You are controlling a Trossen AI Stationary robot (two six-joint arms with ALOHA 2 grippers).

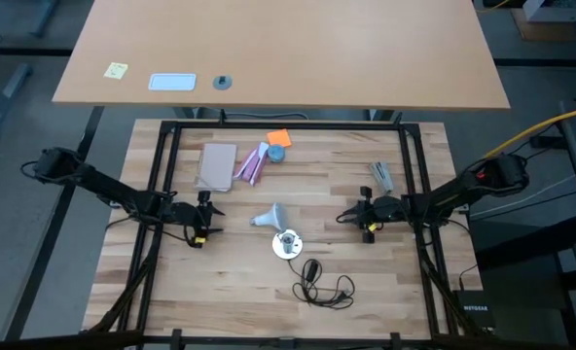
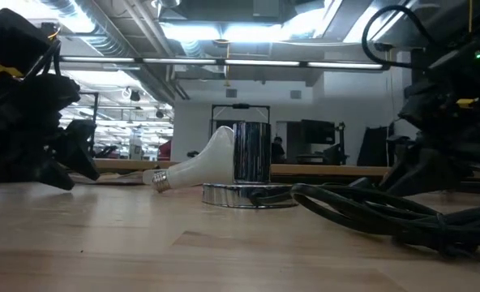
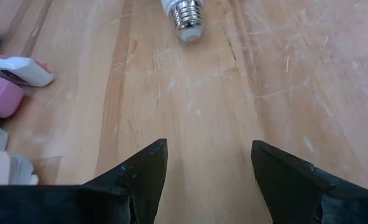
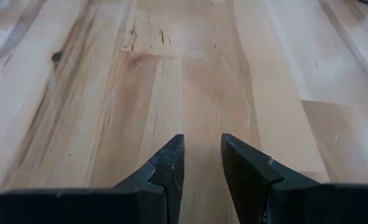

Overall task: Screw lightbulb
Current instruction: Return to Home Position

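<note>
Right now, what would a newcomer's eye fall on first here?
The lightbulb lies on its side mid-table, out of the socket close beside it, whose dark cord coils nearby. The left gripper and right gripper wait empty on either side, both open.

High view straight down, low view level across table (image 2: 224, 251), wrist views close, three share lightbulb (image 1: 269, 216)

Frosted lightbulb (image 1: 268, 216) lies on its side — unscrewed; beside the socket (image 1: 287, 243).
</note>
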